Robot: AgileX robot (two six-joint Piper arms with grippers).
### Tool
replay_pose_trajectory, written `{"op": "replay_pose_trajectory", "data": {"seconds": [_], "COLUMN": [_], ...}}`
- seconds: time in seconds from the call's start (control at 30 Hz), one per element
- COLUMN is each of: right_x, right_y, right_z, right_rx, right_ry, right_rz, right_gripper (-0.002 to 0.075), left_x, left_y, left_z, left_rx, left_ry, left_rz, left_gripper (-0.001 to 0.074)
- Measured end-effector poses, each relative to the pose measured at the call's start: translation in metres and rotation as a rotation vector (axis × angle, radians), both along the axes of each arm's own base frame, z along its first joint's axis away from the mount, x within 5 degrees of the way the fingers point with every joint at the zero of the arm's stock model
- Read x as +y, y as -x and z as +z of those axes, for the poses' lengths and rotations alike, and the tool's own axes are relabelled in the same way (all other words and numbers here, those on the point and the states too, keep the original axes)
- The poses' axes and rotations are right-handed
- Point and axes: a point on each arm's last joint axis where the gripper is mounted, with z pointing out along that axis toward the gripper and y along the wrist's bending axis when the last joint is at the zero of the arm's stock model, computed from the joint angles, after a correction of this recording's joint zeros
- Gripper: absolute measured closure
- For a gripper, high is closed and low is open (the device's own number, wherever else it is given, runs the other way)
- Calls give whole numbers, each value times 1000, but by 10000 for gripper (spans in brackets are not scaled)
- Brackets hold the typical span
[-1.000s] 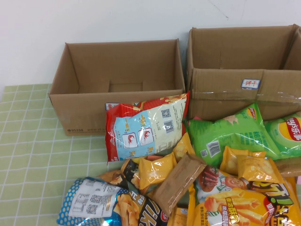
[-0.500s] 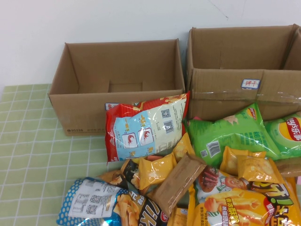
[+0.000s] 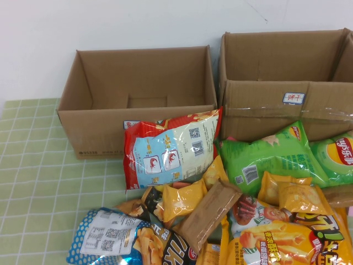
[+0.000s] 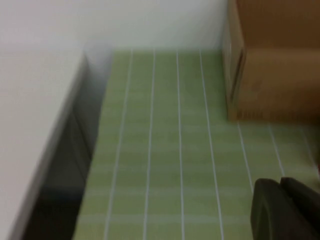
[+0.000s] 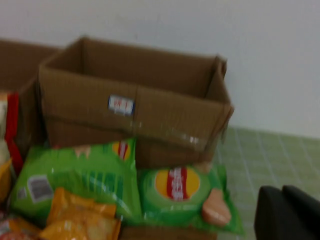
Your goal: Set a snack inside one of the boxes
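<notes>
The snack, a shiny blue foil chip bag (image 3: pixel 110 238) with a white QR-code panel, lies at the near left of the snack pile in the high view. The smaller plain brown box (image 3: pixel 99 130) stands open at the back left; its corner (image 4: pixel 270 75) shows in the left wrist view. Neither arm shows in the high view. My left gripper (image 4: pixel 281 184) hovers shut over the green checked cloth, left of that box, holding nothing. Off to the right of the pile, my right gripper (image 5: pixel 282 191) is shut and empty, beside a green chip bag.
A larger taped box (image 3: pixel 287 105) with a white label stands at the back right. A red bag (image 3: pixel 168 149) leans on the smaller box. Green chip bags (image 3: pixel 270 157) and orange packs (image 3: pixel 276 221) fill the right side. The cloth's left edge (image 4: pixel 95 150) drops off.
</notes>
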Motion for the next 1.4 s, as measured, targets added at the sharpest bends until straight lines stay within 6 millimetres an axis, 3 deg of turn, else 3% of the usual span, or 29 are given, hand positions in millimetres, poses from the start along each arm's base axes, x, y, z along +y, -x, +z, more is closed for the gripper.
{"op": "replay_pose_trajectory", "data": {"seconds": [0.17,0.43,0.53,0.63,0.8,0.9,1.13,1.4], "right_x": [1,3,3,3,4,4,4,4], "right_y": [-19,-34,-34,-34,-34,-34,-34,-34], "right_z": [-30,-66,-69,-69,-68,-68,-68,-68], "right_rx": [194,243,248,242,241,242,241,241], "right_ry": [-3,-87,-96,-106,-129,-136,-145,-145], "right_rz": [6,-12,-14,-15,-15,-15,-16,-16], "right_gripper": [728,728,728,728,728,728,728,728], "left_x": [-2,-14,-19,-26,-36,-40,-44,-51], "left_y": [-22,-55,-71,-85,-108,-122,-160,-181], "left_z": [-28,-72,-83,-93,-113,-124,-146,-174], "left_rx": [195,420,470,514,563,579,642,783], "left_ry": [52,248,295,312,381,432,450,489], "left_rz": [-5,-21,-59,-130,-224,-255,-297,-372], "left_gripper": [736,736,731,648,312,177,125,130]}}
